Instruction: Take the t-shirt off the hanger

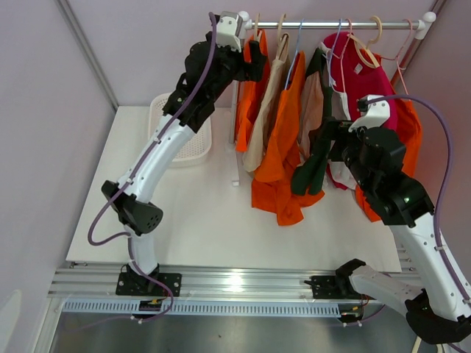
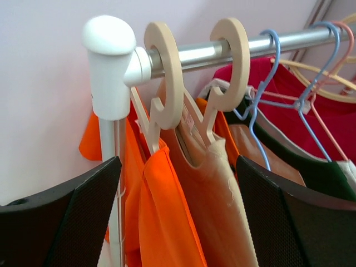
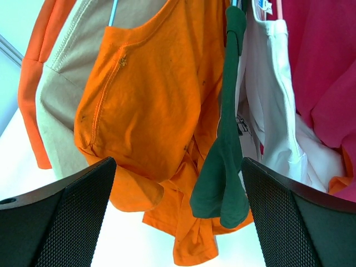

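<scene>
Orange t-shirt (image 3: 150, 94) is noted hanging on its hanger (image 1: 296, 45) from the rail (image 1: 316, 25) (mid-row, among other garments), with left gripper (image 2: 178, 178) and right gripper (image 3: 178, 172) both seen spread wide, empty.

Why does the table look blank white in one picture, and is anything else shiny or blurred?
Right wrist view: bright light washes out the table beneath the clothes, while the orange shirt is sharp. Top view: a glare spot sits on the metal rail at the table's near edge. Left wrist view: the rod gleams, and the beige hooks are crisp.
</scene>
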Motion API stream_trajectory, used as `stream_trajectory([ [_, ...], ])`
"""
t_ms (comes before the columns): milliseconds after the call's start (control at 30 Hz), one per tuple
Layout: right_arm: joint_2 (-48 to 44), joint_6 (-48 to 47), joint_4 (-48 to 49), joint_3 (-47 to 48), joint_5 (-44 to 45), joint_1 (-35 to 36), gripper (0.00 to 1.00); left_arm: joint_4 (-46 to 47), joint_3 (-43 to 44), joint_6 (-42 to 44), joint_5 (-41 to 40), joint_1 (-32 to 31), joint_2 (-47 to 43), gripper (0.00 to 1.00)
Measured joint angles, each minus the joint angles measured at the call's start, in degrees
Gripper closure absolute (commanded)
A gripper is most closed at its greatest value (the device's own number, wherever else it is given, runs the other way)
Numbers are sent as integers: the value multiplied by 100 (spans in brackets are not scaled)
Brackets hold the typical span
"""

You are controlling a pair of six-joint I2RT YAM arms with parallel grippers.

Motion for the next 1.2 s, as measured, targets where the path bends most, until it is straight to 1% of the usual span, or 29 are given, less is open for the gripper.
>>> stream_trajectory([
  [67,-17,-4,11,9,4,0,1,271,-66,50,-105,-11,39,12],
  [233,-72,-85,11,20,57,0,1,949,-107,227,-400,-63,179,19],
  [333,-101,-105,9,20,79,0,1,1252,-107,341,-542,-90,289,21],
  [367,-111,-107,11,20,90,0,1,1362,-107,385,-590,-98,334,23],
  [400,-118,-107,9,20,96,0,1,1453,-107,402,-619,-103,380,30],
  [433,-125,-109,9,20,105,0,1,1530,-105,444,-660,-107,424,33],
  [500,-133,-109,11,20,107,0,0,1698,-87,553,-765,-118,527,37],
  [567,-140,-111,9,20,107,0,0,1849,-83,658,-822,-127,623,39],
  [600,-142,-111,11,20,105,0,1,1937,-83,704,-852,-133,678,44],
  [633,-144,-111,11,20,105,0,1,1996,-83,743,-876,-140,719,46],
  [733,-155,-116,11,20,105,0,1,2124,-83,863,-933,-146,824,51],
  [833,-168,-136,11,20,103,0,1,2288,-83,951,-1005,-146,874,53],
  [967,-177,-151,13,20,101,0,0,2511,-83,1051,-1069,-149,887,63],
  [1067,-177,-151,13,20,101,0,1,2706,-83,1137,-1093,-149,896,65],
  [1133,-177,-151,15,17,101,0,1,2778,-83,1163,-1091,-153,898,69],
  [1200,-177,-151,17,15,101,0,1,2872,-83,1204,-1082,-157,914,71],
])
